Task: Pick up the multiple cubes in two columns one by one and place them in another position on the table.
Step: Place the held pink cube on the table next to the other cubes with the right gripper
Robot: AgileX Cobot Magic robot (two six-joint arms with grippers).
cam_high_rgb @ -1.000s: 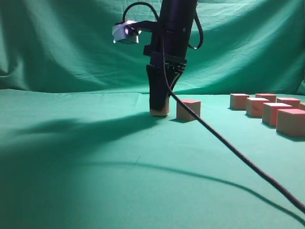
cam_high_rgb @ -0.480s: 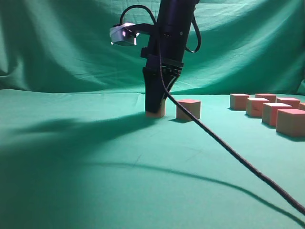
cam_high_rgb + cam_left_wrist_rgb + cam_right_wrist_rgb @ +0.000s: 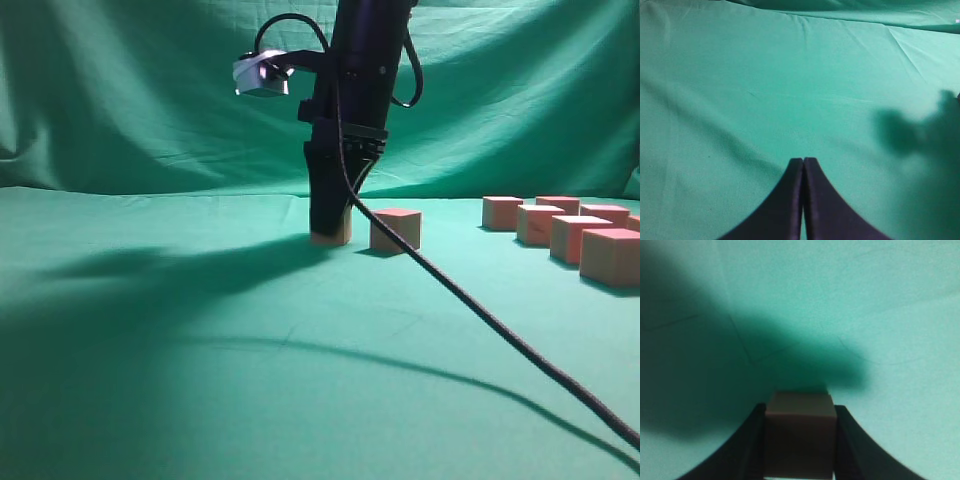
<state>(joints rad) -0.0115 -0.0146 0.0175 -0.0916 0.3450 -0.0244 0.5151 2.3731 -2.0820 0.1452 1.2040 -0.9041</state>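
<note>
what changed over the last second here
The right gripper, shut on a cube, shifted a little left and partway back, tilting slightly, carrying the cube with it; the cube sits at table level beside the placed cube. Nothing was let go. The cubes at right and the shut left gripper stayed put.

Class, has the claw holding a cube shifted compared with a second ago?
Yes. The right claw with its cube has drifted slightly left, away from the stationary lone cube.
</note>
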